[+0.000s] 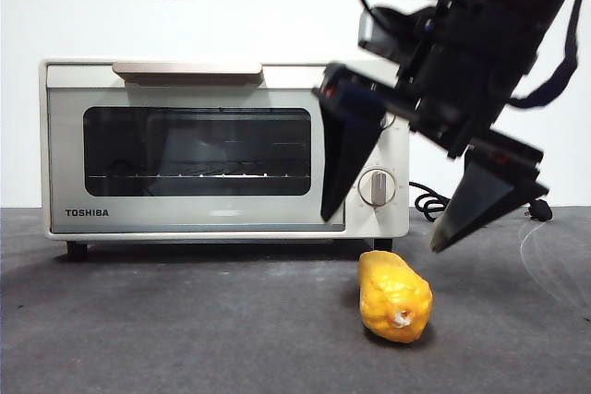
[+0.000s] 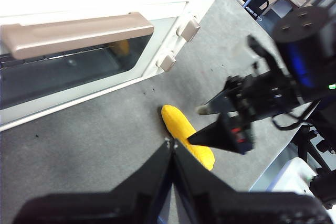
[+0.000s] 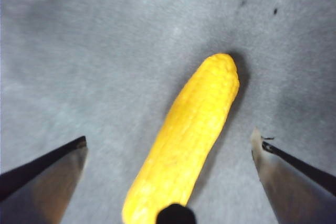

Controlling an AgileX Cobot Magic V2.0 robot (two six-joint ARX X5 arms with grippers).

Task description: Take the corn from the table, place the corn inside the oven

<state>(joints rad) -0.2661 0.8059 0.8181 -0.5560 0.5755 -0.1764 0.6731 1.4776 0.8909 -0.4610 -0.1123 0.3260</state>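
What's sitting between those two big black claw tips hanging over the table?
The corn lies on the table between the jaws of the open right gripper, which hovers above it without touching. The right wrist view shows this best.
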